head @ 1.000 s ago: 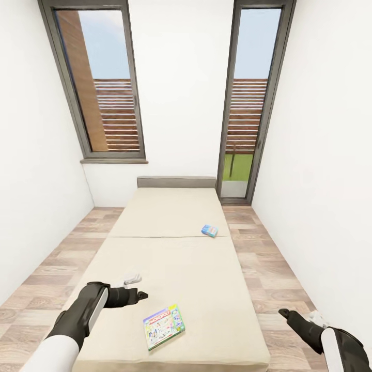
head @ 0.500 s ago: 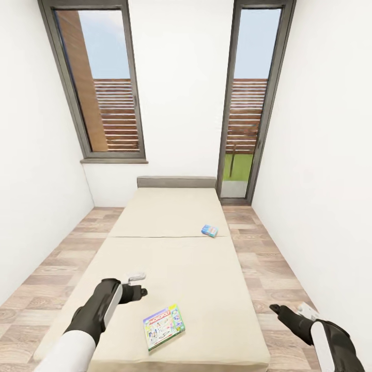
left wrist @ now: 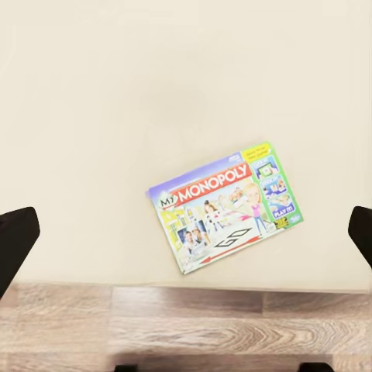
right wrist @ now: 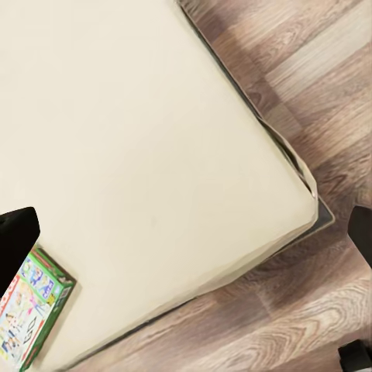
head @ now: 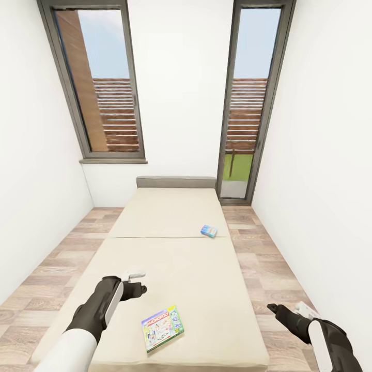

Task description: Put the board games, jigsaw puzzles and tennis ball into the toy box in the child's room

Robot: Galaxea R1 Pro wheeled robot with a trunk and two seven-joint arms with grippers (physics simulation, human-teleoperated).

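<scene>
Moved: my left gripper [head: 135,281] has slid a little farther up over the bed [head: 170,248], and my right gripper [head: 287,312] has come in a bit.
Left jaws: wide open, holding nothing.
Right jaws: wide open too, holding nothing.
Monopoly box [left wrist: 225,204]: flat on the bed near its foot, well below my open left jaws, not touching.
Small blue box [head: 208,230]: far up the bed.
Room: wood floor [head: 268,274], white walls, two tall windows.
</scene>
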